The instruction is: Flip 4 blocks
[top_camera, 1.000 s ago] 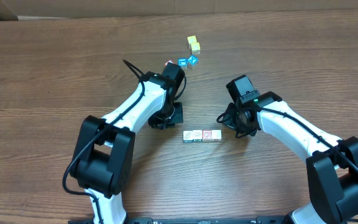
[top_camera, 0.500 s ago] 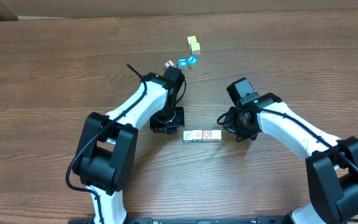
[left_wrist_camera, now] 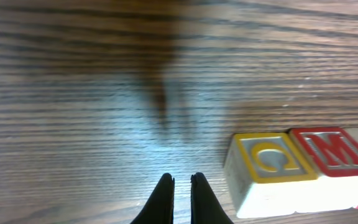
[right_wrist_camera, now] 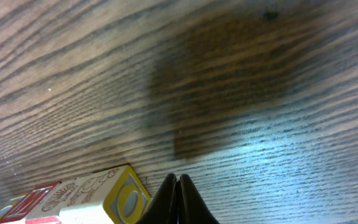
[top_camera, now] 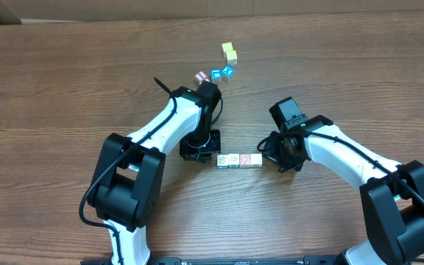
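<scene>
Left end effector and right end effector, both pinched together and empty, flank the blocks. We should tip one end block gently, sparing its neighbours.

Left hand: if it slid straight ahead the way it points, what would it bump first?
Probably just bare table; the left hand seems to miss the blocks beside it.

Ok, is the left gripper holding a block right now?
No, the left wrist view shows the left gripper shut on nothing, with the yellow-framed block lying apart from it, further right in that view.
</scene>
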{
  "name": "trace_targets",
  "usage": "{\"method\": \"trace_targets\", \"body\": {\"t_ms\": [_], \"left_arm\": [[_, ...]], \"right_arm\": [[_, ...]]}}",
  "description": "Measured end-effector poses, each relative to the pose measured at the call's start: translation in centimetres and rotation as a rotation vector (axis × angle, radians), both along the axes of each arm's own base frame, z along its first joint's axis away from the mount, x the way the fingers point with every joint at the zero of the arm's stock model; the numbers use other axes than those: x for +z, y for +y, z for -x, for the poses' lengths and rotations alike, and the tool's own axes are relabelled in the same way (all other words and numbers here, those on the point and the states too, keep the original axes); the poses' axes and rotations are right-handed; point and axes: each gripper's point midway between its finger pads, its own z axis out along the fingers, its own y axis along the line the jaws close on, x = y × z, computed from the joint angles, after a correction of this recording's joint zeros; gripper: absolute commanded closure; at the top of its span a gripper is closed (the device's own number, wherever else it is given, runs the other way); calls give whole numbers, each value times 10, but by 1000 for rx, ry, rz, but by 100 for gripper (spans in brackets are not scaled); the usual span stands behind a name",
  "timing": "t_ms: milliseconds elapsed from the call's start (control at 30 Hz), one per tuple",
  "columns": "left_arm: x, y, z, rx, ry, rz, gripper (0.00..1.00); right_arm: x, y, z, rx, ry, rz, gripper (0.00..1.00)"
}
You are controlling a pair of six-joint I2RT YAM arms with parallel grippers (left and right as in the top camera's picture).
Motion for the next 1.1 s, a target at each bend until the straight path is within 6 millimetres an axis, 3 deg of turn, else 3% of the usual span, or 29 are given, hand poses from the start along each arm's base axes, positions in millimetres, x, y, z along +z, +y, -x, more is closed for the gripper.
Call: {"method": "trace_targets", "body": {"t_ms": [200, 1100], "left_arm": [[-1, -10, -2, -22, -24, 14, 96], [-2, -16, -4, -31, -41, 32, 96]], "right_arm": [[1, 4, 1, 4, 8, -26, 96], [3, 12, 2, -8, 21, -68, 96]]}}
